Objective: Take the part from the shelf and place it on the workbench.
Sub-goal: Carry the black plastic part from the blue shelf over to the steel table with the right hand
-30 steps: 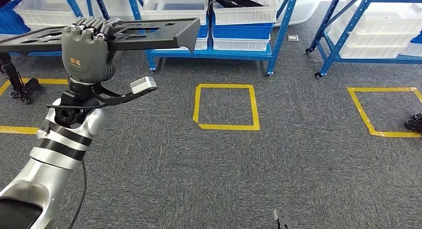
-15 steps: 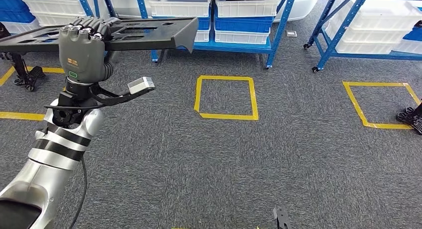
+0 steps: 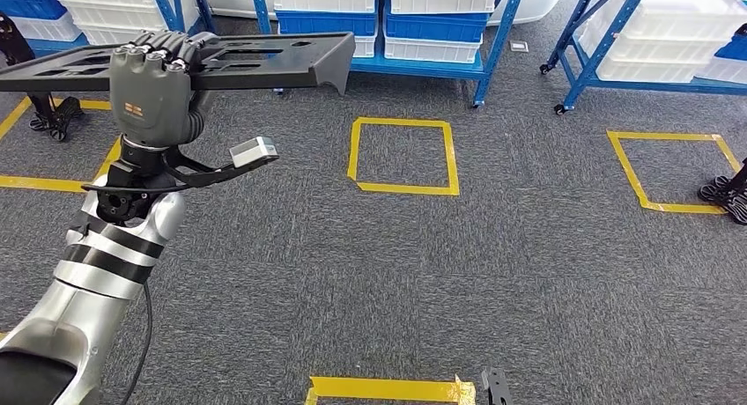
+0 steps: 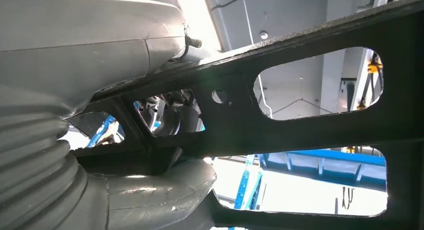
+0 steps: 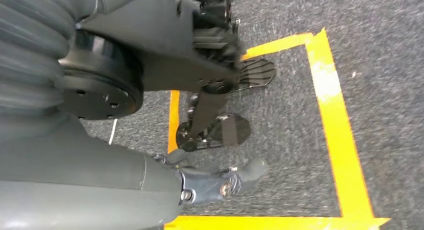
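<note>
Part, a flat black slotted panel, is gripped level by the left hand, in front of the blue shelves. This looks like the carry step; next, find the workbench and set it down. Right hand hangs with nothing in it, fingers loosely curled, so whether it is clenched I cannot tell

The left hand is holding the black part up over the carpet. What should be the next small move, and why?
Probably keep the part level and go on walking or turning to find the workbench. The left hand grips the flat black part raised over grey carpet; ahead are blue shelves and a yellow tape square on the floor, so there is nowhere here to set it down.
</note>
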Robot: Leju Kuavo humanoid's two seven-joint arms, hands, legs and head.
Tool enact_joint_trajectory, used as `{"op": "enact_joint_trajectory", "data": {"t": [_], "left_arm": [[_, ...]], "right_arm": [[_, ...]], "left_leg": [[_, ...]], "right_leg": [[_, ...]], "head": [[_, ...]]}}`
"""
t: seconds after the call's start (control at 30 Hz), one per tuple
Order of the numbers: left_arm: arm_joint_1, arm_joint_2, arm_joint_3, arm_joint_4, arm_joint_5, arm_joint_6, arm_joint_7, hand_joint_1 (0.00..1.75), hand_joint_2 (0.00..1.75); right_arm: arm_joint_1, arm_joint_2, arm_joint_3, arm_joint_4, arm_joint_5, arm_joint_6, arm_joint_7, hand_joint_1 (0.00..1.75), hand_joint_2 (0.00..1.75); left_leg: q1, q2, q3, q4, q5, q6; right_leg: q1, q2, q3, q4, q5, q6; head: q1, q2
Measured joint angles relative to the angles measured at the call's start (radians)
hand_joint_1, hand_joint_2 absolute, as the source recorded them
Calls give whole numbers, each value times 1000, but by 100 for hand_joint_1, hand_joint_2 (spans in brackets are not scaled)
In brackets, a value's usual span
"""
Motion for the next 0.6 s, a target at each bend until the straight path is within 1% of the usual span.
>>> {"op": "enact_joint_trajectory", "data": {"t": [0.03,0.07,0.1,0.13,0.17,0.2,0.23,0.27,0.3,0.33,0.37,0.4,0.43,0.5,0.57,0.6], "left_arm": [[0,0,2,0,0,0,0,175,175],[1,0,4,-1,2,0,0,175,175],[1,0,8,-1,4,0,0,175,175],[1,0,12,-2,7,0,0,175,175],[3,1,16,-2,9,0,-1,175,175],[5,2,19,-1,11,0,-1,175,175],[7,3,22,-1,11,0,-2,175,175],[9,3,23,-1,11,0,-2,175,175],[9,3,23,-1,11,0,-2,175,175],[8,3,23,-1,11,0,-2,175,175],[8,3,24,-1,11,0,-2,175,175],[8,3,24,-1,11,0,-2,175,175],[8,3,24,-1,11,0,-2,175,175],[7,3,24,-1,11,0,-1,175,175],[7,3,24,-1,11,0,0,175,175],[7,3,24,-1,11,0,1,175,175]], "right_arm": [[-2,-2,0,0,0,0,0,0,131],[-4,-3,0,-1,1,1,0,0,87],[-5,-4,-1,-1,2,1,1,0,44],[-7,-6,-1,-1,4,3,2,0,0],[-5,-6,-1,-1,6,8,2,0,0],[-3,-5,-2,-1,8,14,3,0,0],[-1,-5,-2,-1,10,20,3,0,0],[1,-5,-2,-1,10,25,3,0,0],[2,-5,-2,-1,10,27,2,0,0],[1,-6,-2,-1,10,29,2,0,0],[0,-7,-2,-1,10,30,1,0,0],[0,-7,-2,-1,10,32,0,0,0],[0,-8,-2,-1,10,33,0,0,0],[1,-9,-2,-1,10,37,-1,0,0],[2,-9,-2,-1,16,42,-5,0,0],[1,-9,-1,-1,22,43,-8,0,0]], "left_leg": [[-1,0,-5,0,6,-2],[-1,2,-9,-1,16,-7],[0,4,-13,-7,32,-16],[2,4,-24,12,17,-28],[7,4,-40,82,-22,-43],[14,3,-49,146,-60,-56],[20,1,-45,194,-96,-66],[27,1,-18,195,-95,-74],[32,1,28,130,-81,-81],[33,-1,66,74,-70,-83],[33,-2,89,35,-68,-81],[31,-4,95,19,-73,-76],[29,-6,92,16,-71,-67],[28,-6,83,11,-68,-56],[27,-7,77,10,-64,-50],[26,-7,75,10,-62,-47]], "right_leg": [[5,-1,45,-55,-15,-11],[11,-3,90,-119,-32,-23],[14,-5,134,-187,-42,-40],[15,-7,173,-253,-46,-61],[10,-8,164,-267,-29,-70],[4,-8,154,-273,-10,-77],[-1,-8,144,-271,1,-77],[-4,-8,136,-267,7,-73],[-6,-8,132,-262,6,-69],[-6,-8,123,-255,5,-64],[-4,-7,117,-248,4,-58],[-2,-7,111,-244,4,-51],[0,-6,105,-241,5,-47],[0,-5,100,-243,10,-47],[-1,-5,96,-248,15,-54],[-1,-6,96,-250,18,-55]], "head": [[0,0],[-2,0],[-2,0],[-3,0],[-4,0],[-4,0],[-6,0],[-6,0],[-6,0],[-8,0],[-8,0],[-9,0],[-10,0],[-8,0],[-6,0],[-6,0]]}}
